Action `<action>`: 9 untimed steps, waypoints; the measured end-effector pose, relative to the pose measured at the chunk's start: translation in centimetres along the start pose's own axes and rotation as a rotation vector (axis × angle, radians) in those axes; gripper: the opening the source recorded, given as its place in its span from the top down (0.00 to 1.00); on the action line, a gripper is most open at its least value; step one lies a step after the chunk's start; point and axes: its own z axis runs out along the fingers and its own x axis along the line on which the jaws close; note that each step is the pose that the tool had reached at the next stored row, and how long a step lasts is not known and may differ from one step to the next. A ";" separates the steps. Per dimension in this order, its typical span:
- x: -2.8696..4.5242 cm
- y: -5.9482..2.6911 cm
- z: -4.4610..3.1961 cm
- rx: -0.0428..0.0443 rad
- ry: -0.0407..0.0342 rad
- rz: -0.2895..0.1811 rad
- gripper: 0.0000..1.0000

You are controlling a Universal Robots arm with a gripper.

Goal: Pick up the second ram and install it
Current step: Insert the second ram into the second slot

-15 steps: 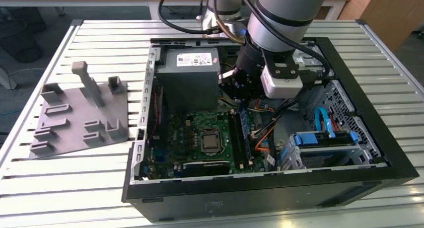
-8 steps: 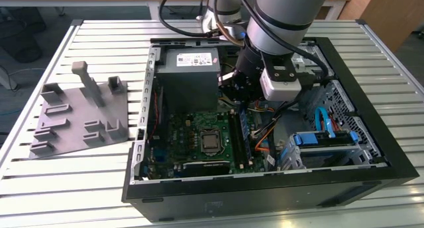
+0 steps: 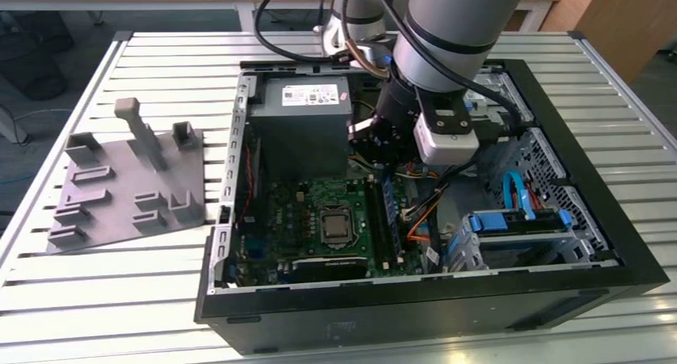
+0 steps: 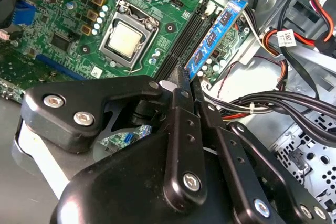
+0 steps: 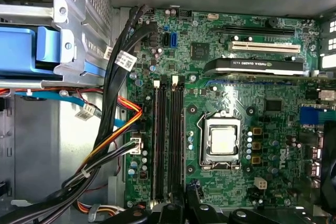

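Second ram (image 4: pixel 218 32) is seen held in the hand's fingertips above the motherboard (image 4: pixel 63 40), just beside the empty black memory slots (image 4: pixel 181 40). Its long axis is laid parallel to them and is pointed straight away from the hand (image 4: pixel 188 77) in the second wrist view. Hand is held pressed together with its tips gripping the stick's near end; the open computer case (image 3: pixel 423 300) is laid on the slatted tabletop (image 3: pixel 106 300).
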 end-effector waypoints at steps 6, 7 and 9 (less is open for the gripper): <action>0.03 0.02 0.33 0.0000 0.0000 0.000 0.86; 0.04 0.03 0.39 0.0000 0.0000 0.000 0.86; 0.05 0.03 0.51 0.0001 0.0000 0.000 0.86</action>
